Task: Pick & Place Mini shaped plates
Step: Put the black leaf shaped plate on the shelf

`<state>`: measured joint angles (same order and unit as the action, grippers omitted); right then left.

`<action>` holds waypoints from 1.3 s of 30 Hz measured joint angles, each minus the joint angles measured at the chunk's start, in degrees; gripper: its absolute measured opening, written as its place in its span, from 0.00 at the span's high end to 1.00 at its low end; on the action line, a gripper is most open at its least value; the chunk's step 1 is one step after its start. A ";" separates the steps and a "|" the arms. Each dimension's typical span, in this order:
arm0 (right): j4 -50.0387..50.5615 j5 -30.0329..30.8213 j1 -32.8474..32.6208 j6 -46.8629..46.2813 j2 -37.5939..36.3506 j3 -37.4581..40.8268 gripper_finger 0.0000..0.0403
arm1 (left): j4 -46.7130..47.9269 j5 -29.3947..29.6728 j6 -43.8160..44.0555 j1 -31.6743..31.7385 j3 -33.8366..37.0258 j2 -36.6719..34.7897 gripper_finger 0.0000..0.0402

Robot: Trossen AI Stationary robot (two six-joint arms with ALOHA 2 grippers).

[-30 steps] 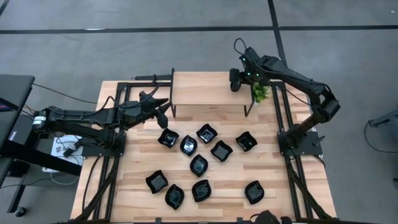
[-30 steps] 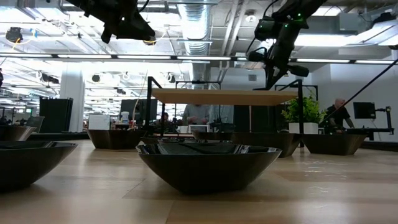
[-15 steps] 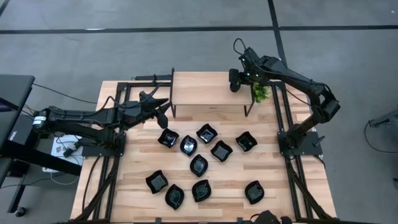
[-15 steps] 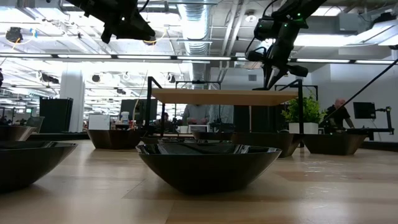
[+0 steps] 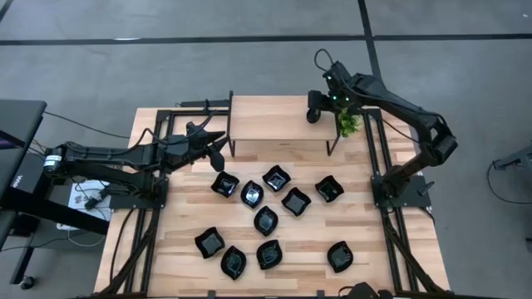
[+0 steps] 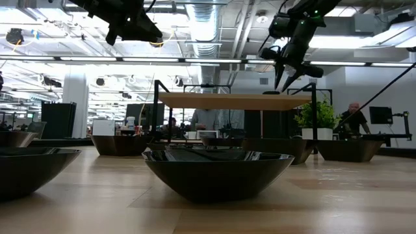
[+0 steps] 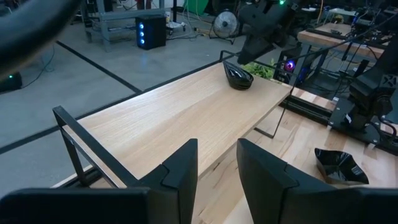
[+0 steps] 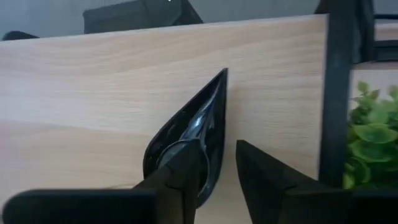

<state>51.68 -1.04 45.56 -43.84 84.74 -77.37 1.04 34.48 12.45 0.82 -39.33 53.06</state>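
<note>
The right gripper [image 5: 314, 114] is hovering over the right end of the raised wooden shelf [image 5: 274, 123], directly above a teardrop plate [image 8: 186, 140] that is resting on the shelf top. The jaws are standing parted and are gripping nothing; in the right wrist view the plate's rim is lying just ahead of the gap between the two fingers, and whether a finger is touching it cannot be told. The plate's long axis is running from its rounded body near the jaws out to its pointed tip, slanting across the shelf boards.

The shelf's right edge and a dark frame post are standing just beside the plate, with the small green plant [image 5: 347, 123] immediately beyond them. Judged from this layout, open room for withdrawal is lying upward and toward the shelf's middle, not toward the plant.

The left gripper [image 5: 218, 155] is waiting near the shelf's left front corner, its jaws parted and empty. The remaining plates [image 5: 266, 220] are lying scattered on the bench [image 5: 187, 224] in front of the shelf, well apart from both grippers. The left arm appears nearer the leftmost of them, and the next pick is probably best drawn from there.
</note>
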 joint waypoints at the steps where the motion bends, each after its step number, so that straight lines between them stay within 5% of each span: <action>1: 0.21 0.57 0.00 0.21 -0.55 0.02 0.76 | -0.02 -0.02 0.00 0.02 0.00 0.00 0.72; 12: 10.28 2.82 -4.26 8.25 -8.31 -0.01 0.84 | 0.07 -0.24 -0.02 -0.18 -0.02 0.02 0.72; 22: 15.15 5.22 -25.74 7.23 -17.18 0.01 0.84 | 0.17 -0.94 0.29 -0.51 -0.02 0.02 0.72; 29: 21.07 17.01 -42.18 -2.56 -21.07 0.01 0.84 | 0.20 -10.02 1.45 -4.72 -0.02 -0.17 0.72; 39: 23.21 25.50 -61.28 -15.03 -22.88 0.01 0.84 | 0.19 -6.26 6.40 -13.90 -0.02 -0.22 0.72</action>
<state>74.89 24.47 -15.72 -58.88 61.86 -77.36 1.23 28.22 18.85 -13.08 -39.35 52.84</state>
